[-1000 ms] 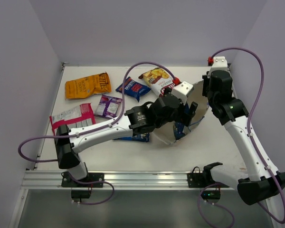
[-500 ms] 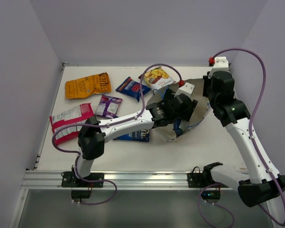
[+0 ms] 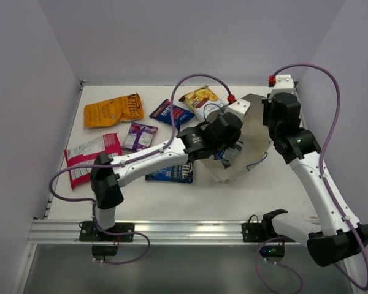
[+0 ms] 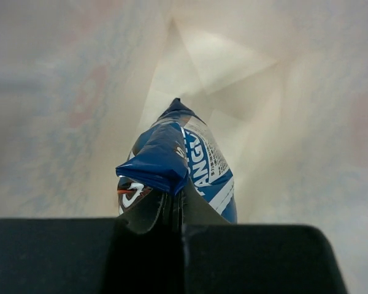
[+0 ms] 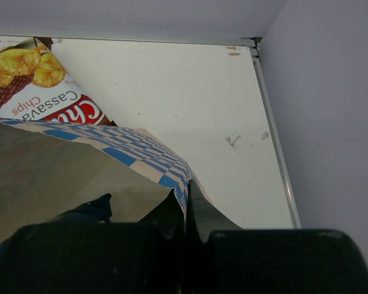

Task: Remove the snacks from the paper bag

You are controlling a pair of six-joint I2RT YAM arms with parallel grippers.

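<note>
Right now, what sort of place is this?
Probably a robot test booth: plain lilac walls around a white table, two arms bolted to a rail, snack packets beside a paper bag.

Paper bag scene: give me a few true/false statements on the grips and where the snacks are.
1. The left gripper is shut on a dark blue packet inside the paper bag. True.
2. The right gripper hangs open, clear of the paper bag. False: it is shut on the bag's checkered edge.
3. The orange packet lies on the table, outside the bag. True.
4. The cassava chip bag is held by the left gripper. False: it lies on the table beside the paper bag, with no gripper on it.
</note>
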